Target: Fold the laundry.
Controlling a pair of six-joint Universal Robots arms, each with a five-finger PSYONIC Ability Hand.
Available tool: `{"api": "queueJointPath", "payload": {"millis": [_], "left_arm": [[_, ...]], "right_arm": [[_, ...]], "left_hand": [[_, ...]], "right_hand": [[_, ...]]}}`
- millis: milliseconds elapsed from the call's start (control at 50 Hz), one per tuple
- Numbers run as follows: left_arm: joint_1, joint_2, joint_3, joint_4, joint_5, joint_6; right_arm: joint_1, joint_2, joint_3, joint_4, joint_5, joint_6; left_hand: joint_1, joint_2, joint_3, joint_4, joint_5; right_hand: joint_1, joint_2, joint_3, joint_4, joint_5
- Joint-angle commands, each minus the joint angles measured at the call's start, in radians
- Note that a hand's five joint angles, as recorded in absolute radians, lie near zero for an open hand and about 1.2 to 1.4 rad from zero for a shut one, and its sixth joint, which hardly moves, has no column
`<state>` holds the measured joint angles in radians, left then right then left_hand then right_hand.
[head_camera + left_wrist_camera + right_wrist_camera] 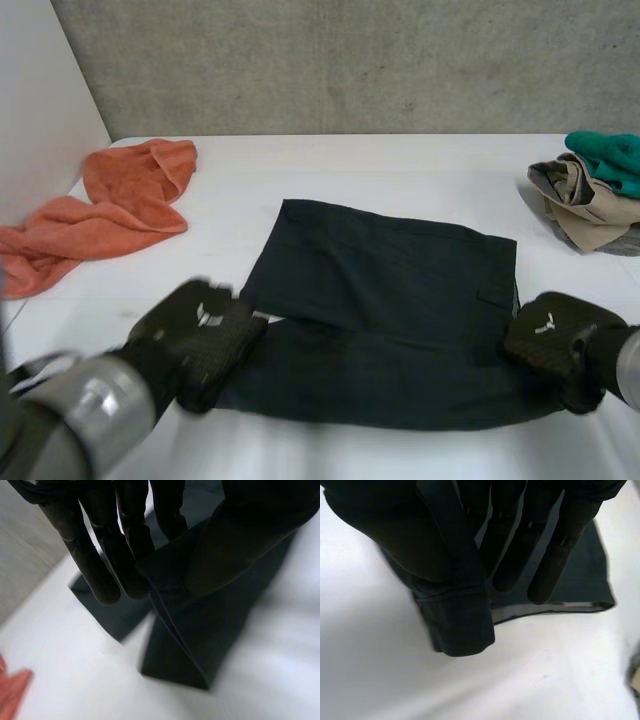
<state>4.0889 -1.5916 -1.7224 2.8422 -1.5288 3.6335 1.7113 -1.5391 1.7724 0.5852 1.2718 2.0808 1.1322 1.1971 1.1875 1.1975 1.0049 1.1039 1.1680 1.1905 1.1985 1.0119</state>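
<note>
Dark garment [390,300]: laid flat, partly folded, at the near middle of the white table [400,170]. Its left edge is pinched between the thumb and straight fingers of the left hand [200,335]; its right edge is pinched likewise by the right hand [555,340]. An orange towel [120,205] is seen far left, a clothes pile [595,190] far right. The table is backed by a grey concrete wall [350,60].
</note>
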Motion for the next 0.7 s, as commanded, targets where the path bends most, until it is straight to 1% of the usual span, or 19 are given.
{"api": "queueJointPath", "payload": {"millis": [20, 40, 100, 120, 160, 220, 320, 340, 360, 380, 400, 420, 440, 460, 520, 560, 580, 640, 700], "left_arm": [[0.022, -0.304, 0.222, 0.348, -0.005, -0.001], [0.033, -0.386, 0.294, 0.423, -0.005, 0.000], [0.045, -0.494, 0.398, 0.502, -0.005, 0.011], [0.056, -0.574, 0.479, 0.555, -0.005, 0.025], [0.070, -0.658, 0.561, 0.600, -0.001, 0.043], [0.105, -0.812, 0.723, 0.657, -0.008, 0.083], [0.114, -0.987, 0.935, 0.678, 0.002, 0.097], [0.114, -1.008, 0.957, 0.680, 0.006, 0.093], [0.113, -1.042, 0.993, 0.681, 0.016, 0.086], [0.113, -1.050, 1.003, 0.683, 0.025, 0.083], [0.111, -1.056, 1.007, 0.684, 0.038, 0.079], [0.110, -1.059, 1.009, 0.687, 0.048, 0.076], [0.107, -1.059, 1.009, 0.692, 0.058, 0.064], [0.104, -1.058, 1.005, 0.697, 0.053, 0.056], [0.099, -1.036, 0.957, 0.697, 0.026, 0.022], [0.099, -1.001, 0.902, 0.697, 0.007, 0.004], [0.103, -0.940, 0.833, 0.695, -0.007, -0.016], [0.111, -0.790, 0.662, 0.698, -0.013, -0.058], [0.111, -0.699, 0.535, 0.701, -0.011, -0.085]], "right_arm": [[0.036, 0.207, -0.158, -0.267, 0.061, 0.191], [0.050, 0.229, -0.181, -0.298, 0.078, 0.206], [0.114, 0.336, -0.281, -0.415, 0.165, 0.228], [0.129, 0.367, -0.307, -0.444, 0.190, 0.228], [0.155, 0.448, -0.384, -0.525, 0.253, 0.222], [0.166, 0.546, -0.480, -0.637, 0.293, 0.217], [0.169, 0.700, -0.596, -0.807, 0.288, 0.212], [0.169, 0.723, -0.616, -0.838, 0.290, 0.214], [0.169, 0.747, -0.634, -0.867, 0.294, 0.214], [0.169, 0.795, -0.666, -0.922, 0.308, 0.212], [0.169, 0.818, -0.682, -0.944, 0.311, 0.214], [0.169, 0.835, -0.694, -0.964, 0.313, 0.223], [0.169, 0.846, -0.700, -0.982, 0.314, 0.228], [0.172, 0.855, -0.706, -1.005, 0.322, 0.237], [0.172, 0.841, -0.694, -1.001, 0.333, 0.265], [0.166, 0.798, -0.642, -0.958, 0.333, 0.318], [0.162, 0.774, -0.619, -0.935, 0.331, 0.344], [0.154, 0.624, -0.515, -0.799, 0.304, 0.474], [0.123, 0.507, -0.421, -0.661, 0.236, 0.583]], "left_hand": [[0.264, 0.199, 0.209, 0.199, 0.217], [0.264, 0.199, 0.209, 0.199, 0.217], [0.264, 0.199, 0.209, 0.199, 0.217], [0.264, 0.199, 0.209, 0.199, 0.217], [0.264, 0.199, 0.209, 0.199, 0.217], [0.264, 0.199, 0.209, 0.199, 0.217], [0.264, 0.199, 0.209, 0.199, 0.217], [0.264, 0.199, 0.209, 0.199, 0.217], [0.017, -0.048, -0.038, -0.048, -0.030], [-0.473, -0.538, -0.529, -0.539, -0.521], [-0.958, -1.023, -1.013, -1.023, -1.005], [-0.946, -1.011, -1.001, -1.011, -0.993], [-0.820, -0.885, -0.875, -0.885, -0.867], [-0.958, -1.023, -1.013, -1.023, -1.005], [-0.958, -1.023, -1.013, -1.023, -1.005], [-0.958, -1.023, -1.013, -1.023, -1.005], [-0.958, -1.023, -1.013, -1.023, -1.005], [-0.958, -1.023, -1.013, -1.023, -1.005], [-0.958, -1.023, -1.013, -1.023, -1.005]], "right_hand": [[0.292, 0.228, 0.206, 0.198, 0.210], [0.292, 0.228, 0.206, 0.198, 0.210], [0.292, 0.228, 0.206, 0.198, 0.210], [0.292, 0.228, 0.206, 0.198, 0.210], [0.292, 0.228, 0.206, 0.198, 0.210], [0.292, 0.228, 0.206, 0.198, 0.210], [0.290, 0.226, 0.204, 0.196, 0.208], [0.035, -0.029, -0.052, -0.060, -0.048], [-0.264, -0.328, -0.351, -0.359, -0.347], [-0.799, -0.863, -0.886, -0.894, -0.882], [-0.929, -0.993, -1.016, -1.024, -1.012], [-0.929, -0.993, -1.016, -1.024, -1.012], [-0.929, -0.993, -1.016, -1.024, -1.012], [-0.929, -0.993, -1.016, -1.024, -1.012], [-0.929, -0.993, -1.016, -1.024, -1.012], [-0.929, -0.993, -1.016, -1.024, -1.012], [-0.929, -0.993, -1.016, -1.024, -1.012], [-0.929, -0.993, -1.016, -1.024, -1.012], [-0.929, -0.993, -1.016, -1.024, -1.012]]}}
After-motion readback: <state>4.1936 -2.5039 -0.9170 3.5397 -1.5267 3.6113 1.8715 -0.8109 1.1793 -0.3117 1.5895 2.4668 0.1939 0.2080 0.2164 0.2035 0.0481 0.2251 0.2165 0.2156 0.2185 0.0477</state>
